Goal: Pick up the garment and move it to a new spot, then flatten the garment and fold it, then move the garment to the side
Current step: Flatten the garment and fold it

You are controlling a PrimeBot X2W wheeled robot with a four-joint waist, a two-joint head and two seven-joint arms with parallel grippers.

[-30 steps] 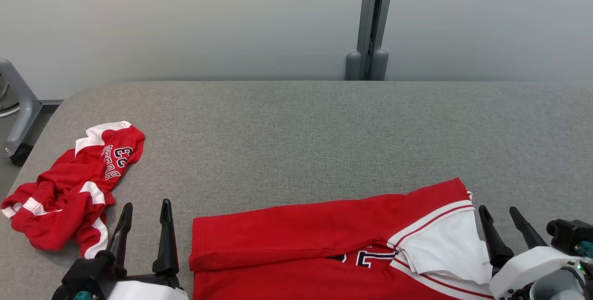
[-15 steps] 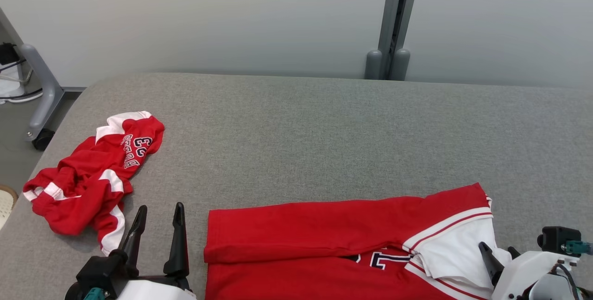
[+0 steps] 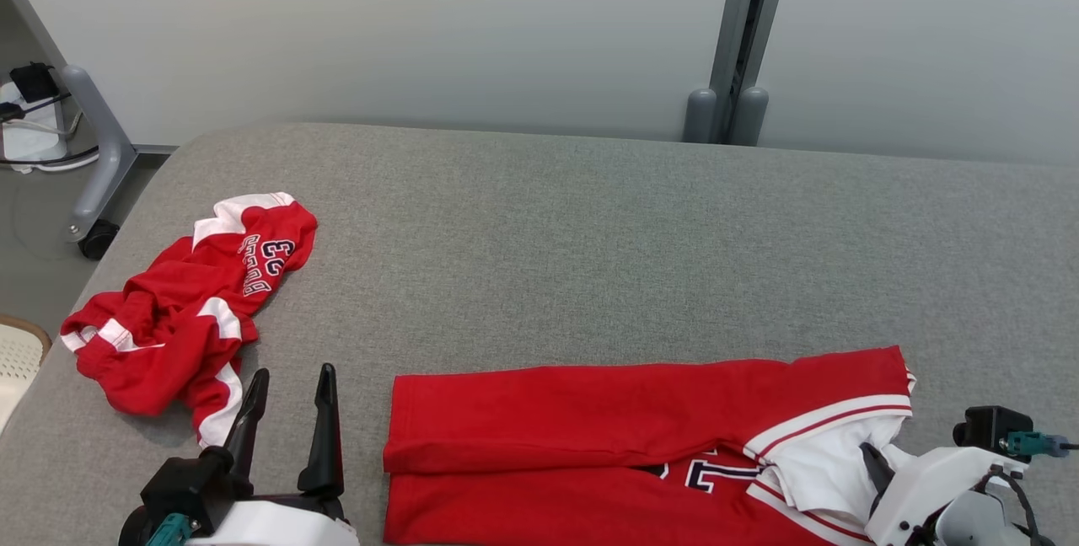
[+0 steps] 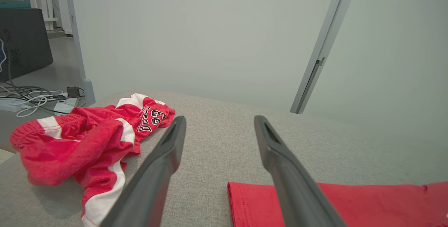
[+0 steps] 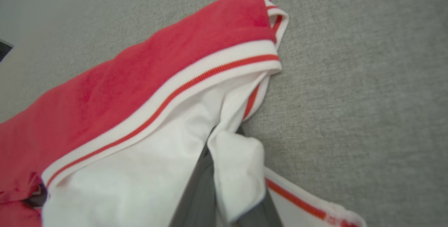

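The red jersey (image 3: 590,420) looks soft, light, limp — best taken by an edge; right hand (image 5: 224,139) pinches its white fold (image 5: 238,171), left hand (image 3: 293,371) wide.

I'm watching the red jersey (image 3: 590,420) lying along the near edge of the grey padded table (image 3: 590,234), toward my right side. It's resting folded lengthwise, a long red panel doubling flat over the body, with part of a navy-and-white number showing just under the fold. At its right end the white fabric, edged in red-striped white ribbing, is bunching and lifting off the surface. There the right gripper (image 5: 225,132) is pinching a fold of that white cloth between its closed fingers.
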